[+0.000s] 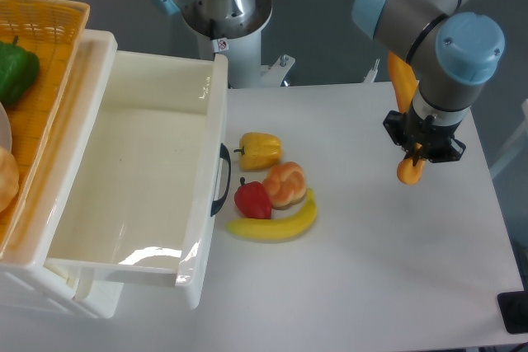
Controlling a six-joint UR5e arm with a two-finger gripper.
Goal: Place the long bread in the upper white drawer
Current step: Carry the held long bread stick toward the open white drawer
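Note:
The long bread (403, 80) is an orange-tan stick, held nearly level over the right side of the table. My gripper (418, 152) is shut on its near part, and its rounded near end pokes out in front of the fingers. The wrist hides the middle of the bread. The upper white drawer (136, 162) stands pulled out at the left. It is empty inside, and its dark curved handle (221, 179) faces the table's middle. The gripper is far to the right of the drawer.
A yellow pepper (260, 150), a braided bun (285, 183), a red pepper (253, 199) and a banana (276, 224) lie just right of the drawer's handle. An orange wicker basket (49, 26) with a green pepper (16, 72) sits on top at the far left. The arm's base (219, 14) stands behind.

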